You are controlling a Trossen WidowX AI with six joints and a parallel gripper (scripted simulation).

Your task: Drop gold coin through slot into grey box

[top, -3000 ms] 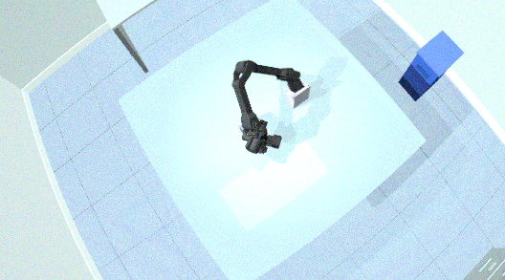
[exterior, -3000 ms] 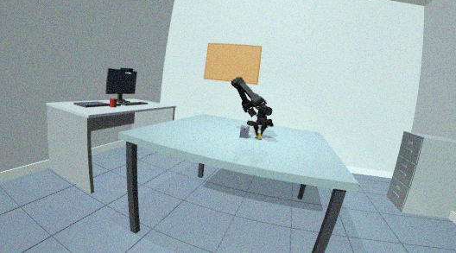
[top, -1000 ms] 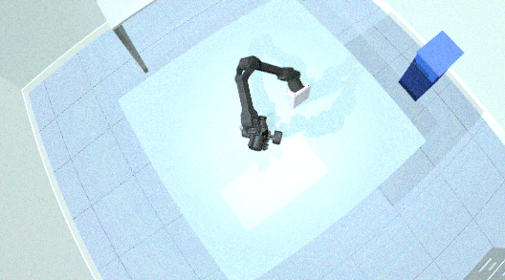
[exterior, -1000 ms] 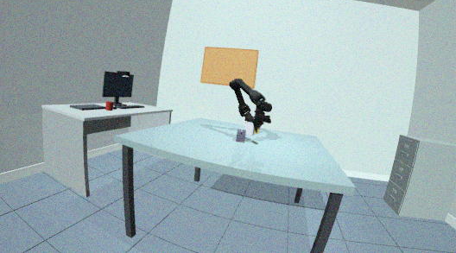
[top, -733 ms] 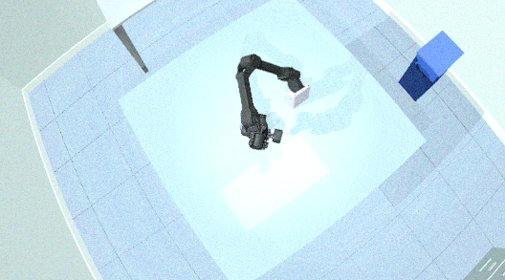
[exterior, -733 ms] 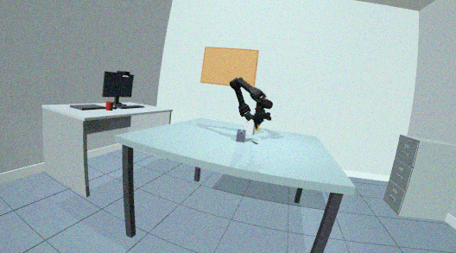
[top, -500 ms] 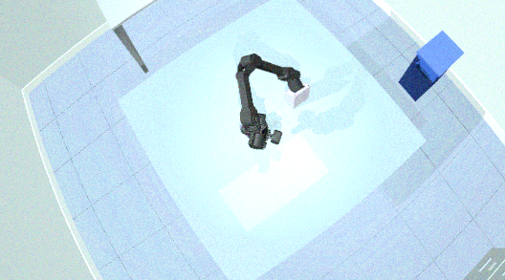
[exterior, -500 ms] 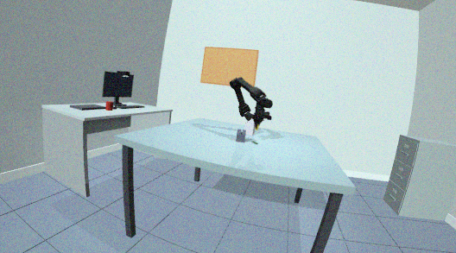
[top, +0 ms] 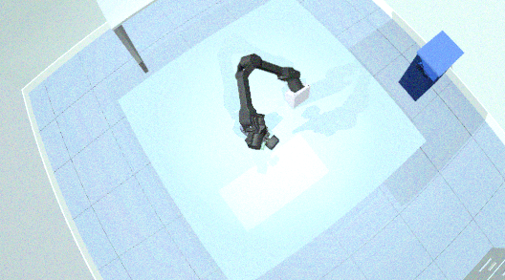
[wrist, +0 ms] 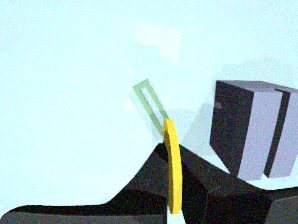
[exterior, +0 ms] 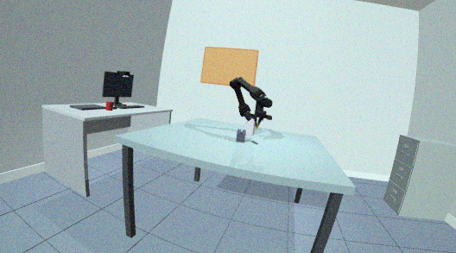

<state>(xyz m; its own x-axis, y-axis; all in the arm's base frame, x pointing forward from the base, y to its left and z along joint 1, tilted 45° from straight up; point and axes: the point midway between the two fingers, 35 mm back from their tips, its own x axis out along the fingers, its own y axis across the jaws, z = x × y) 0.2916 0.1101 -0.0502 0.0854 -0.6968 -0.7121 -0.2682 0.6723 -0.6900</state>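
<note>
My gripper (exterior: 257, 123) (wrist: 166, 149) is shut on the gold coin (exterior: 257, 127) (wrist: 174, 175), which shows edge-on between the fingertips in the wrist view. The coin is held above the table, clear of the holder. The green holder (wrist: 144, 102) (exterior: 255, 142) lies empty on the table beyond the coin in the wrist view. The closed grey box (wrist: 227, 127) (exterior: 241, 135) stands to the right in the wrist view, with its dark slot (wrist: 277, 135) visible. The coin is beside the box, not over the slot, and their edges are not quite parallel. I cannot make out the box in the top view.
The arm stands on a white base block (top: 296, 96) (exterior: 250, 128) on the pale table (top: 191, 122) (exterior: 207, 145). A desk (exterior: 65, 112) with a monitor (exterior: 117, 84) and a red cup (exterior: 110, 105) stands apart, away from the arm.
</note>
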